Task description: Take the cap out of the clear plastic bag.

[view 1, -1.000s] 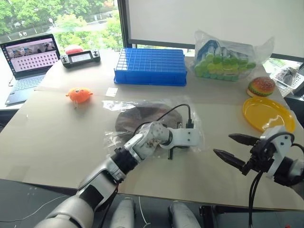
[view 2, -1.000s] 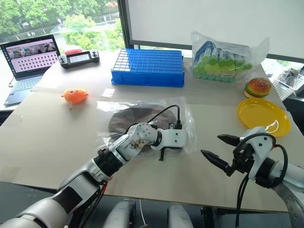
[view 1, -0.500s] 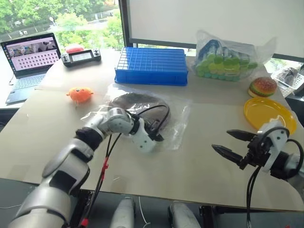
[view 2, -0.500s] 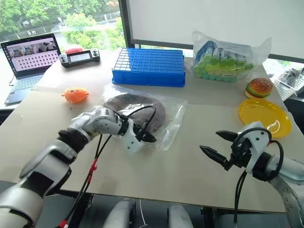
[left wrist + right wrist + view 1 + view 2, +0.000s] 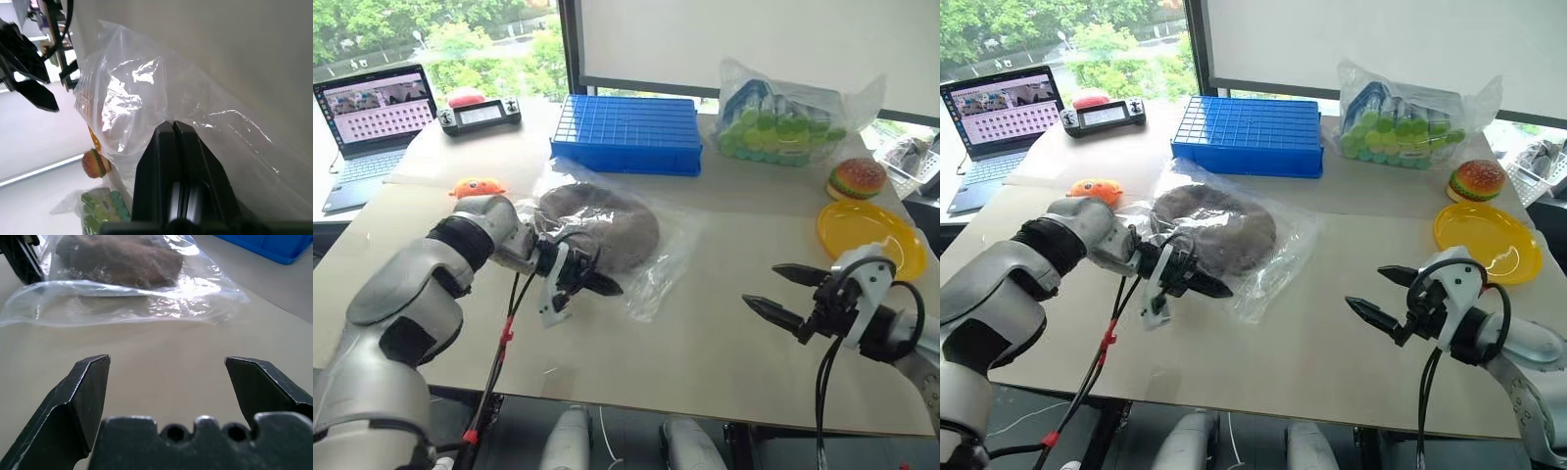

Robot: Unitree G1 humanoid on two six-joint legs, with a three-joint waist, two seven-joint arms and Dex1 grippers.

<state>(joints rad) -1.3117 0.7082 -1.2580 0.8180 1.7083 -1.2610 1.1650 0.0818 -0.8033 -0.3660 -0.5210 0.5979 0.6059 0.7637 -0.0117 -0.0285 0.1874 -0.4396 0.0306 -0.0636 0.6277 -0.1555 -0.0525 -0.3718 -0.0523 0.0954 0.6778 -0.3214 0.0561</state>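
Here the left gripper (image 5: 1217,290) has its two black fingers pressed together on the near left edge of the clear plastic bag (image 5: 1278,257), pinching the film between them; the left wrist view shows the fingertips (image 5: 173,128) closed with crinkled plastic bunched around them. The brown cap (image 5: 1214,227) lies inside the bag, which rests on the beige table (image 5: 1293,333) just in front of the blue gridded crate (image 5: 1246,136). An orange plush toy (image 5: 1095,187) sits just behind the left forearm. The right gripper (image 5: 1383,297) hovers above the table well apart from the bag, to its right, its fingers spread wide with nothing between them, pointing toward the bag. Farther right lie a yellow plate (image 5: 1485,240) and a toy hamburger (image 5: 1475,180), with a puffy bag of green and blue items (image 5: 1410,119) behind them.
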